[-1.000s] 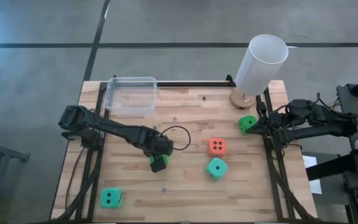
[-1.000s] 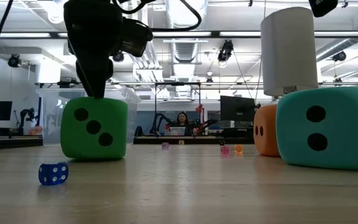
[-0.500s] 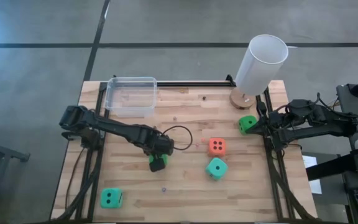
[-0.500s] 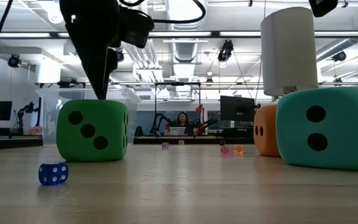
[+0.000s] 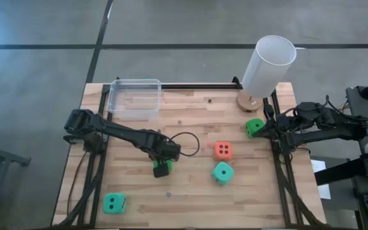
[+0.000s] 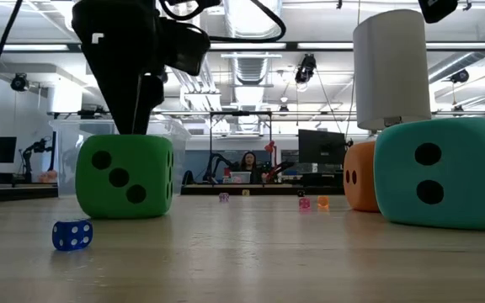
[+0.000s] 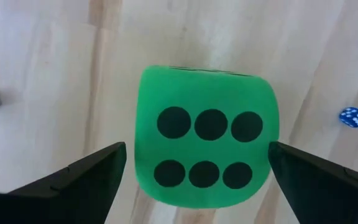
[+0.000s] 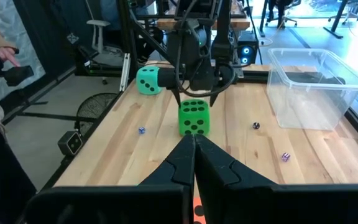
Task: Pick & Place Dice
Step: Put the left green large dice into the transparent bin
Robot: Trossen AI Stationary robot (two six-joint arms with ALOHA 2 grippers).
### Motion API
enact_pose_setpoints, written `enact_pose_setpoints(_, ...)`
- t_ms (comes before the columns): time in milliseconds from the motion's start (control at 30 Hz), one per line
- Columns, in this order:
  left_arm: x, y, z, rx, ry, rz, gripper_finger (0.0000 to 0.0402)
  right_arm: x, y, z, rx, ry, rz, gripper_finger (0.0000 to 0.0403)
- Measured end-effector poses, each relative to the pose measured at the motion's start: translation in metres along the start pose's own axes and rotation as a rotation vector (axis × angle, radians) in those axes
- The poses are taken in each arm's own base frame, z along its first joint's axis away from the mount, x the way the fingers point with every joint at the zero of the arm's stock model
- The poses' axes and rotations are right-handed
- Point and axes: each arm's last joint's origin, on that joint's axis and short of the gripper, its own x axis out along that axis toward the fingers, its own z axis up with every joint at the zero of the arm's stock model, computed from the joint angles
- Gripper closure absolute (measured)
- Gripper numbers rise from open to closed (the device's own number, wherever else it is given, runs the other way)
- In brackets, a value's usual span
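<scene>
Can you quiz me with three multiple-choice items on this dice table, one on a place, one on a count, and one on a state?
1. Where is the clear tub?
A. at the table's far left corner
B. beside the teal die
C. under the white cylinder

2. How many pips show on the top face of the green die under the left gripper?
A. two
B. four
C. six

3. How do the left gripper's fingers stand?
A. open, one on each side of the die, not yet touching it
C. shut on the die
B. shut above it

Answers: 1 A, the high view shows the tub at that corner. 2 C, the left wrist view shows two rows of three. 3 A, the fingers are wide apart with the die between them.
</scene>
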Motion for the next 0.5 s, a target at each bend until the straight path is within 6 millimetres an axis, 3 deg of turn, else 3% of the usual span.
enact_pose_setpoints(500,-0.0086,0.0000,0.0027,0.010,-0.011,-0.012,0.0004,0.0000,0.0000,-0.0001,0.000,0.001,0.000,0.0394)
